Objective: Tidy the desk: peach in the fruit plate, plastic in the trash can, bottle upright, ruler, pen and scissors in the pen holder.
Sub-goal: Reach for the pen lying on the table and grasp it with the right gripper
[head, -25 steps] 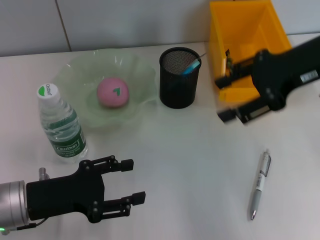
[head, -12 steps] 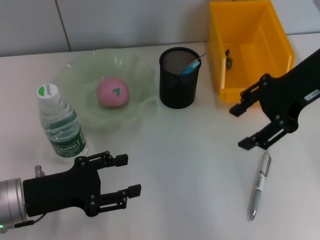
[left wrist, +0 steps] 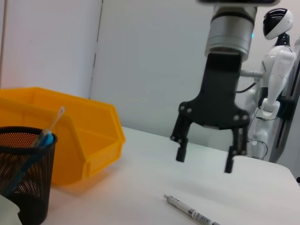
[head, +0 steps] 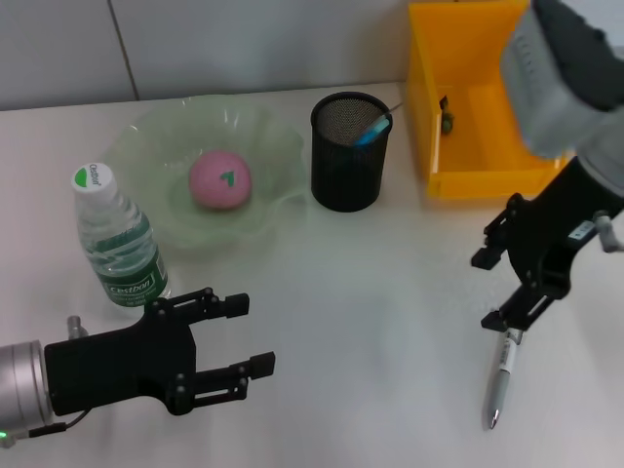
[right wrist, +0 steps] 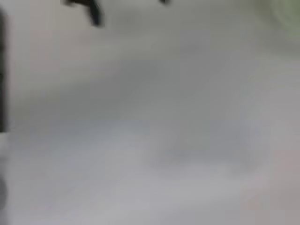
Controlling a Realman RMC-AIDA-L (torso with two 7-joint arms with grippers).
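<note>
Pen [head: 503, 372] lies flat on the desk [head: 370, 322] on your right, well clear of the holder [head: 350, 151], tip toward the near edge; left wrist view shows it [left wrist: 190, 212] on the surface too, under the right gripper.

Containers: holder is black mesh, upright at centre back, with a blue-tipped stick [head: 374, 127] leaning in it; the fruit plate [head: 156, 146], pale green, sits just left of it with the pink peach [head: 220, 180] inside; the yellow bin [head: 507, 107] stands right of the holder, with one small dark item [head: 447, 115] against its inner wall, too small to identify; bottle [head: 119, 244] stands upright, cap on, touching or just beside the plate's near-left rim.

Arms: right gripper [head: 502, 289] hangs pointing down over the pen's upper end, arm coming in from the top right; fingers spread wide, nothing between them; left wrist view confirms it [left wrist: 205, 159] is above the pen, not touching; left gripper [head: 246, 336] hovers low at the near-left, in front of the bottle, pointing right; fingers apart, holding nothing.

Right wrist view is too blurred for you to read anything useful.
</note>
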